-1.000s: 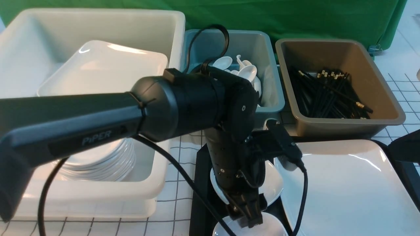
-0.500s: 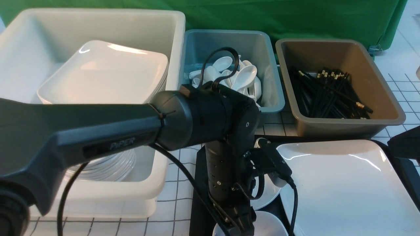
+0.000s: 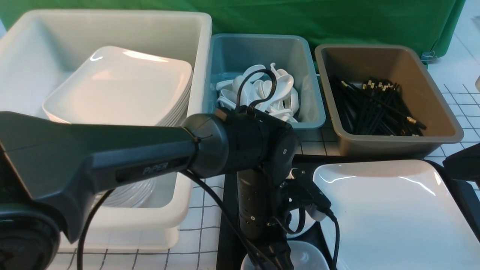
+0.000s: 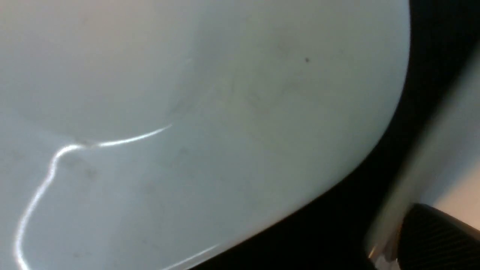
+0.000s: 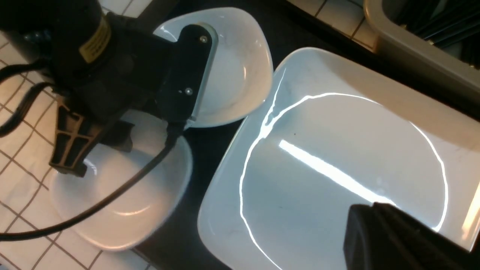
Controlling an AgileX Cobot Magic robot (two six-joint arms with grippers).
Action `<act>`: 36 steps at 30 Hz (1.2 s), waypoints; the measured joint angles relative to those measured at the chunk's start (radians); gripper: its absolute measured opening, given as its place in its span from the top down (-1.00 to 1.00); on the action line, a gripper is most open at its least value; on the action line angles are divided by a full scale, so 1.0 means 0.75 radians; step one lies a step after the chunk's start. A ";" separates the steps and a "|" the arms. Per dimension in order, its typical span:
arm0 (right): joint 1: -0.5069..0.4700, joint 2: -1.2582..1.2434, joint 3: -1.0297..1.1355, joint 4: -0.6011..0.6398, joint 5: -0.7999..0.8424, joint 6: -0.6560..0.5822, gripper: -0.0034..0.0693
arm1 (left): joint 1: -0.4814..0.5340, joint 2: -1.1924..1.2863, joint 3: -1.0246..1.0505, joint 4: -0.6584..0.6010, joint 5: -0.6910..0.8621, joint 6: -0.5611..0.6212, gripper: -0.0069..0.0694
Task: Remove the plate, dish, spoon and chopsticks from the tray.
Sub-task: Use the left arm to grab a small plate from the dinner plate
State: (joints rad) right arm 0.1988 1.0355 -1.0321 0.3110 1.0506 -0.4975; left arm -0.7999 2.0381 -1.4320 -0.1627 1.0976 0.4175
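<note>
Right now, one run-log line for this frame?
left gripper: down at near dish rim, jaws unclear | right gripper: by plate, state unclear | tray: plate, near dish, far dish

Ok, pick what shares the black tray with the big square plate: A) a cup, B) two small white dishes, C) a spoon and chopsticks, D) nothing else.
B: the right wrist view shows a far small dish and a near small dish on the tray beside the plate.
</note>
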 joint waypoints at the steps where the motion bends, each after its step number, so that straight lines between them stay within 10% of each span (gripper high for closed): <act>1: 0.000 0.000 0.000 0.000 0.000 0.000 0.89 | 0.001 -0.004 -0.003 -0.002 0.008 0.000 0.34; 24: 0.000 -0.006 0.000 0.019 -0.004 -0.038 0.89 | -0.002 -0.135 -0.308 0.003 0.156 -0.107 0.78; 36: 0.023 -0.046 -0.046 0.627 0.093 -0.504 0.89 | 0.361 -0.439 -0.385 -0.204 0.166 -0.153 0.78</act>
State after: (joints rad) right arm 0.2164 1.0008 -1.0667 0.7809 1.1206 -0.8755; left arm -0.5294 1.7092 -1.7211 -0.3154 1.2217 0.3025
